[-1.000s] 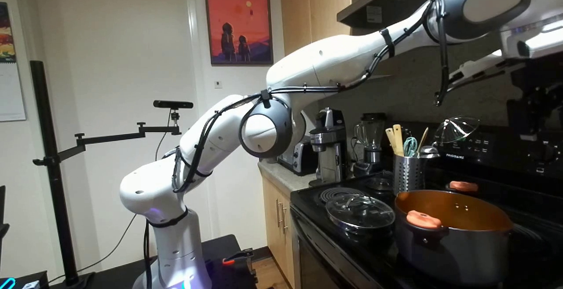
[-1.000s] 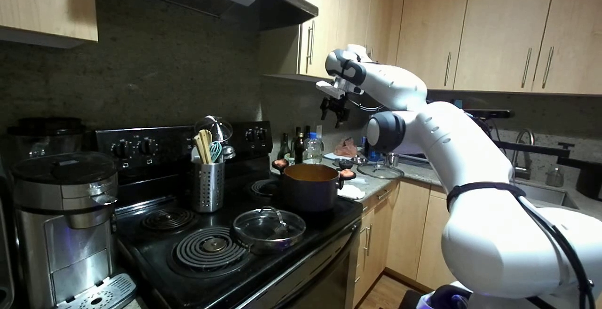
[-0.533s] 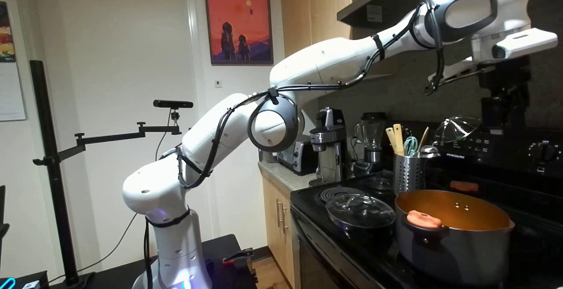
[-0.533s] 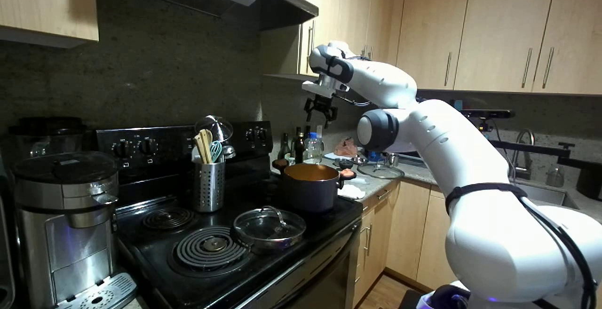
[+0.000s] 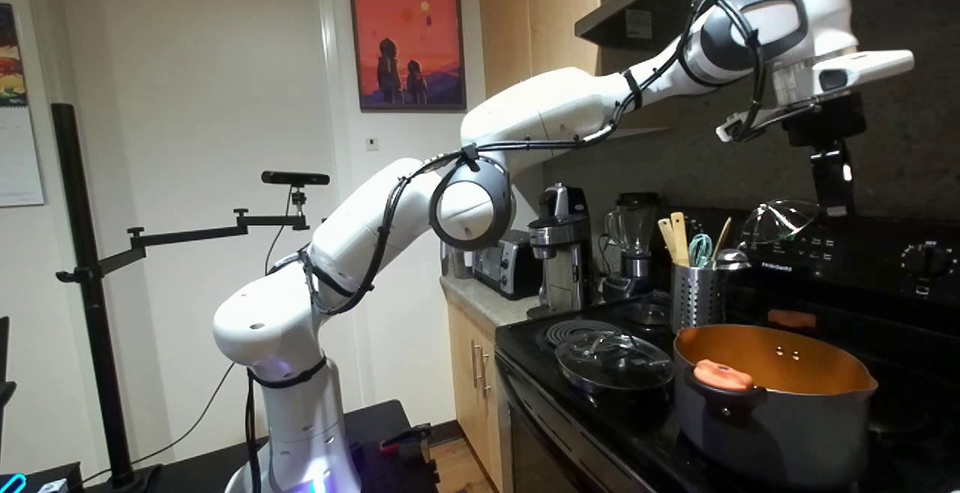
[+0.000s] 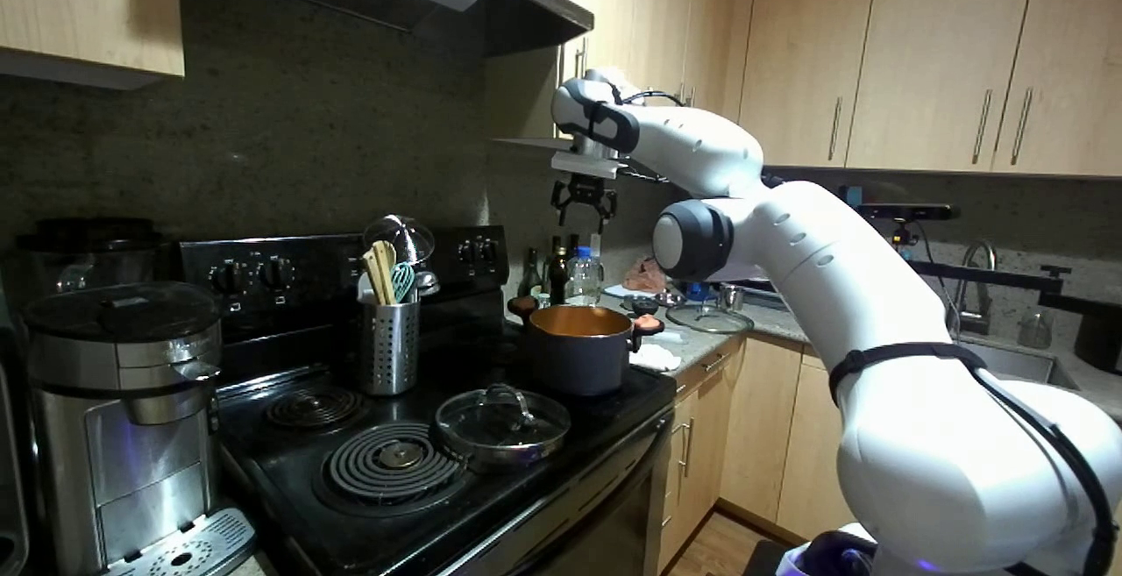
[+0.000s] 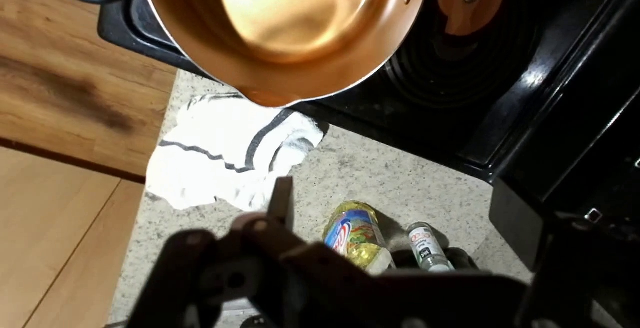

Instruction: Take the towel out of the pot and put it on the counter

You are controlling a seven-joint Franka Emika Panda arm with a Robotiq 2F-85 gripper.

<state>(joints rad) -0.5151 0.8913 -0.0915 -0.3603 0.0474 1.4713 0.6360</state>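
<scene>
In the wrist view, the white, dark-striped towel [image 7: 215, 158] is seen laid on the pale, speckled tabletop [image 7: 370, 168], crumpled beside the edge of the black stove [image 7: 400, 128]. In that view its upper border is met by the lip of the pot [image 7: 380, 33]; whether the two are touching cannot be told. The pot is stood upright on the stove, and its copper-orange inside is shown from above. The pincer [image 6: 581, 221] is held well above the pot's rim in both exterior views, carried by the white arm [image 6: 824, 260], which is stretched out toward the stove. The pincer's jaws are parted widely, and the tabletop is seen through the gap between them. Within that gap, a yellow bottle [image 7: 352, 233] with a blue label and a smaller, clear bottle [image 7: 427, 245] with a white label are also shown in the wrist view. In an exterior view, a glass-lidded pan [image 6: 501, 427] is set near the pot on the stove, and a perforated metal holder [image 6: 389, 348] is filled with wooden utensils [image 6: 379, 273] and a pale blue whisk [image 6: 402, 282]. A clear glass lid [image 6: 706, 320] is laid on the tabletop beyond the pot.
</scene>
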